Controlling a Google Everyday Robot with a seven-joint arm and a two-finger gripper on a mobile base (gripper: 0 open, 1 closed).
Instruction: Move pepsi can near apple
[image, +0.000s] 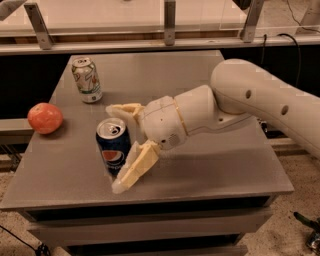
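The pepsi can (113, 150) stands upright on the grey table (210, 170), left of its middle. It is dark blue with a round logo and a silver top. The apple (45, 118) lies at the table's left edge, left of and a little behind the can. My gripper (112, 148) has come in from the right and is open. One cream finger (122, 109) lies behind the can and the other (134, 169) in front of it, so the can sits between them. I cannot tell whether the fingers touch the can.
A white and green can (86, 79) stands upright at the back left of the table. A railing with metal posts (170, 22) runs behind the table. My white arm (260, 100) reaches across the table's right side.
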